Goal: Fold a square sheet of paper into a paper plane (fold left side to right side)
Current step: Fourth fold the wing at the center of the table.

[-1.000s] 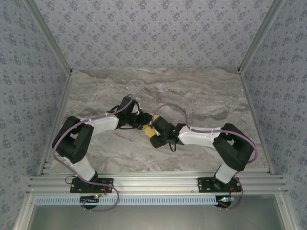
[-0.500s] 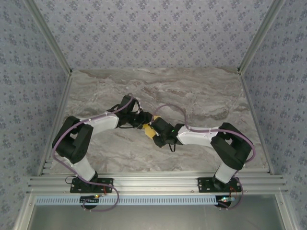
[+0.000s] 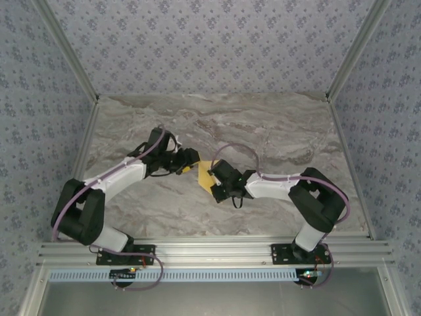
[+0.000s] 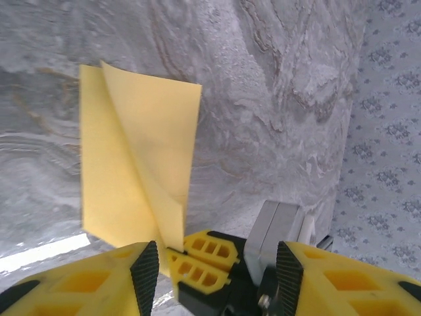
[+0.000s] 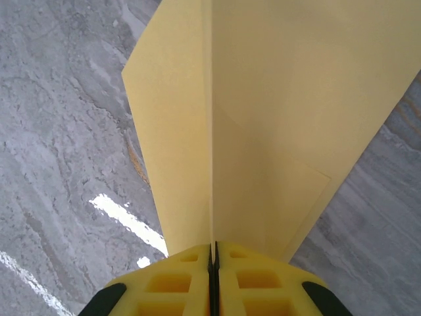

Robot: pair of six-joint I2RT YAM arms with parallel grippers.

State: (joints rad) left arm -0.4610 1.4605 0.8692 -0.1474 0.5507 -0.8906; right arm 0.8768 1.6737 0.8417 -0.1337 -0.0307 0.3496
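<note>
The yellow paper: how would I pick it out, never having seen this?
Look at the grey marble table, near its middle. The yellow paper is there, folded along a crease and pinched in the right gripper. That gripper is yellow-tipped too, but blocky; the paper is a thin sheet.

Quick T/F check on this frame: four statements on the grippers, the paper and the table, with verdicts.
1. The right gripper is shut on the yellow paper. True.
2. The left gripper is clamped on the paper. False: its jaws stand apart with no paper between them.
3. The paper lies flat and unfolded. False: it is folded, with a crease running up from the right gripper's fingertips.
4. The table has a grey marbled surface. True.
</note>
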